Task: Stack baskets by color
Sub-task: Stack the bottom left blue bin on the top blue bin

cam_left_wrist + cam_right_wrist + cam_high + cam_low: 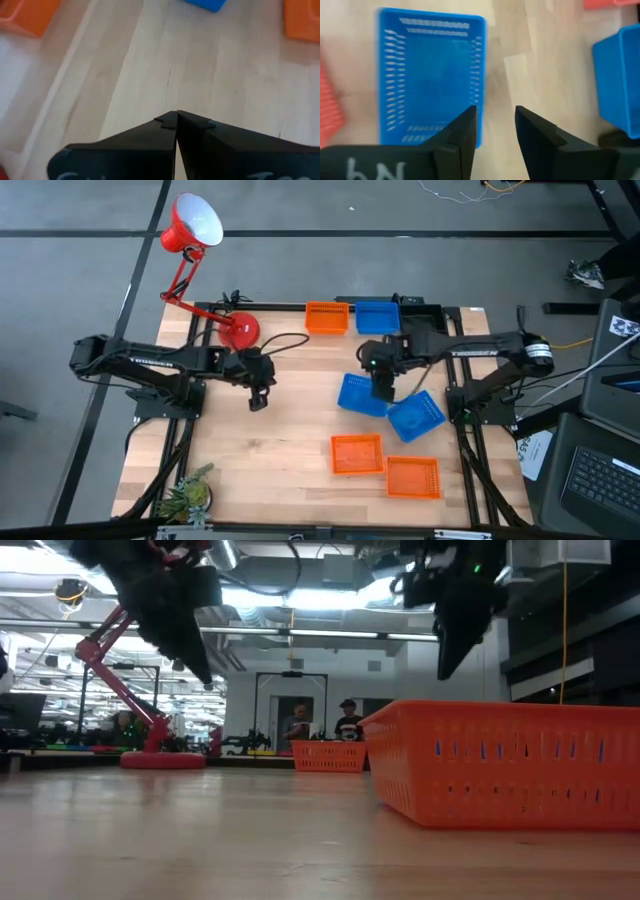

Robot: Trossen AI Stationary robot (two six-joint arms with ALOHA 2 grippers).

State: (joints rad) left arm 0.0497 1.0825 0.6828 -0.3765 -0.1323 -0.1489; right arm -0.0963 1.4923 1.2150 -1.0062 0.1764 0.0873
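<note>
Six baskets lie on the wooden table. An orange basket (326,318) and a blue basket (377,316) sit side by side at the far edge. Two blue baskets (360,394) (415,416) lie mid-right, and two orange baskets (357,454) (413,476) lie near the front. My right gripper (495,117) hangs open above the far edge of the left one of the two mid-right blue baskets, well off the table (450,655). My left gripper (176,117) is shut and empty over bare wood at centre-left (258,402).
A red desk lamp (195,240) stands at the far left, its base (240,330) on the table. A small green plant (188,495) sits at the near left corner. Bare wood lies between the left gripper and the baskets. People stand in the room beyond (320,725).
</note>
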